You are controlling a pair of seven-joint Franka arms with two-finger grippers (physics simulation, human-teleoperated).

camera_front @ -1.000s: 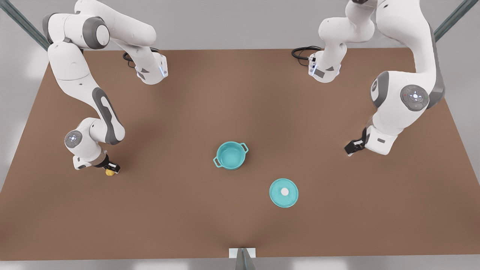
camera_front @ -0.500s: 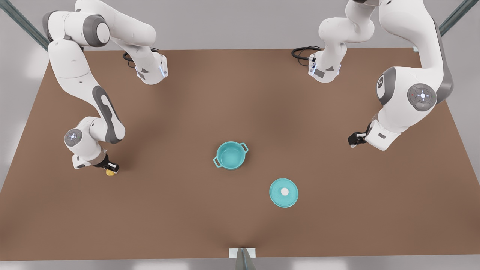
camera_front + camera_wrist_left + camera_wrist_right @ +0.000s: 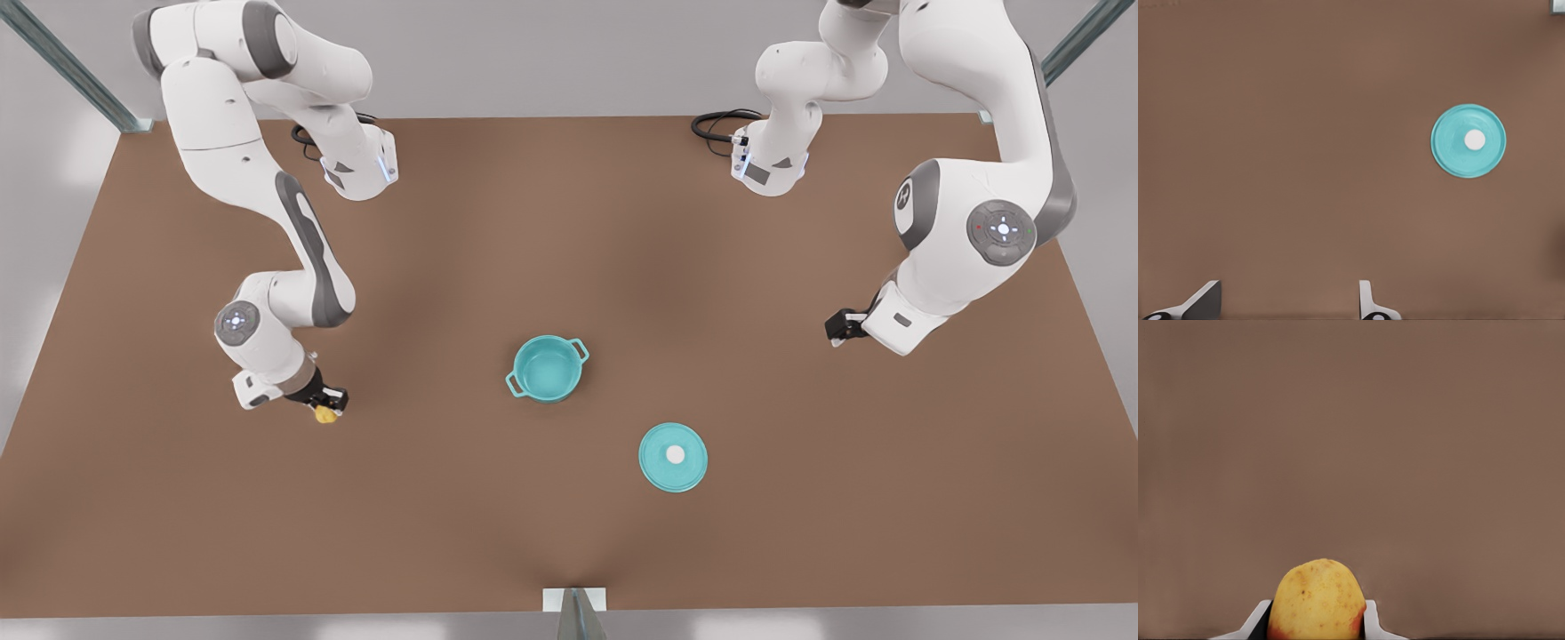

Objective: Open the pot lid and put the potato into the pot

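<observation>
Right now I have the potato [image 3: 326, 414] pinched between the two fingers of the right gripper [image 3: 328, 409], on the front view's left side of the table [image 3: 569, 551]. From the right wrist view the potato [image 3: 1316, 600] sits squarely between the pale fingertips [image 3: 1371, 620], which press against its flanks; its yellow rounded end points away from the wrist, with an orange-red tinge low along one edge, and its long axis appears to run in line with the fingers. I cannot tell from the pictures whether it touches the table or hangs just clear of it. The pot [image 3: 545, 368] stands upright and uncovered near the middle of the table, well apart from the potato, its two loop handles on opposite sides along a diagonal. The pot lid [image 3: 673, 457] lies flat on the table near the pot, towards the camera and the front view's right, white knob up. The left gripper [image 3: 837, 331] waits at the front view's right, well away from lid and pot; in the left wrist view its fingertips [image 3: 1205, 301] stand spread wide with nothing between them, and the lid [image 3: 1468, 141] shows farther off. The table is plain brown, with grey surroundings beyond its edges.
</observation>
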